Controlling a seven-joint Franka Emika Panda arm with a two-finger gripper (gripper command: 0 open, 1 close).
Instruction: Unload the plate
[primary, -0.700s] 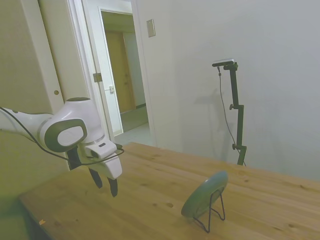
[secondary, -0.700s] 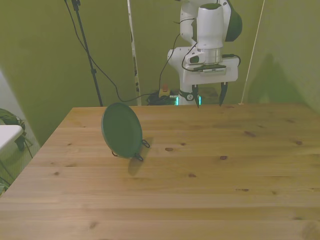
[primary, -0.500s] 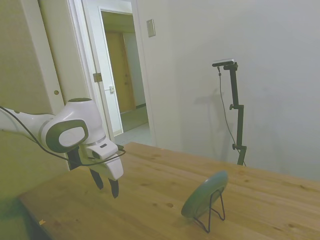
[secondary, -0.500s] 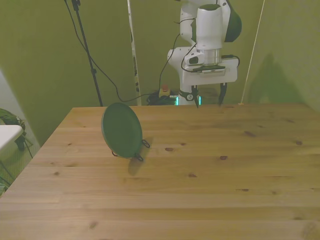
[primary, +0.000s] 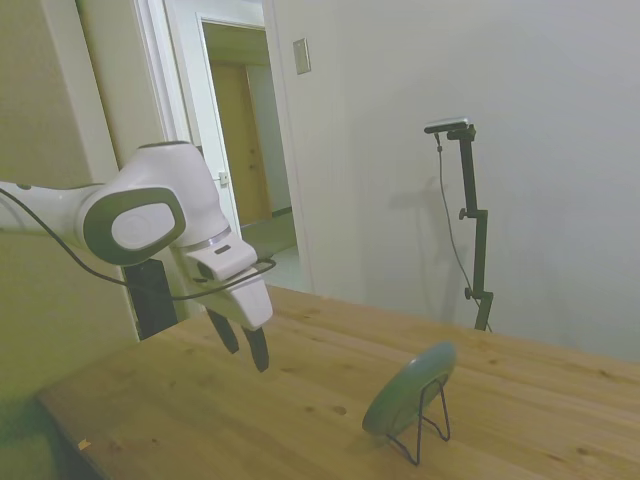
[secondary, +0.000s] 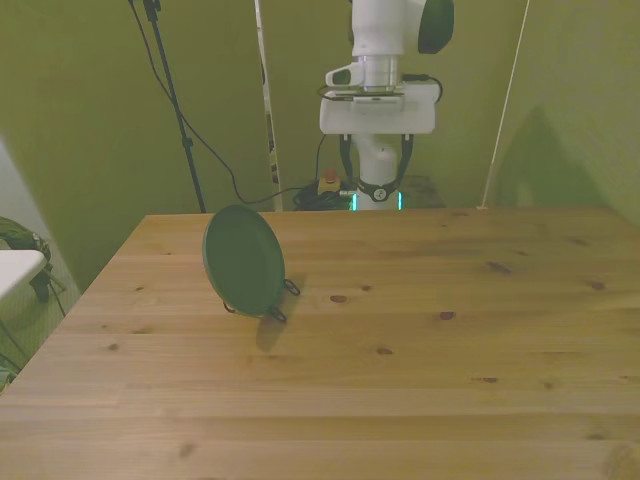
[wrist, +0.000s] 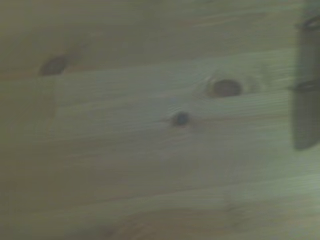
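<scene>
Plate: grey-green plate (primary: 409, 389) stands near upright, tilted back in a thin black wire stand (primary: 427, 431), on the table (secondary: 420, 380) toward the front view's left.
Handling: judged stiff, smooth and likely slippery; probably light, and breakable if dropped. Only the rim offers a hold.
Grasp: upper rim looks best, 1 finger on each face, then lift up and out of the stand.
Gripper: gripper (primary: 245, 341) hangs in the air above the table's far edge, well apart from the plate, fingers apart and holding nothing.
Wrist view: blurred wood grain with knots, the stand's feet and a dark shadow at the right edge, no plate.
Surroundings: open door (primary: 228, 150) and white wall behind in the side view; cables (secondary: 195, 140) behind the table in the front view.
Obstacles: nothing lies between gripper and plate. The stand is the risk: it looks light and could tip or come up with the plate.
</scene>
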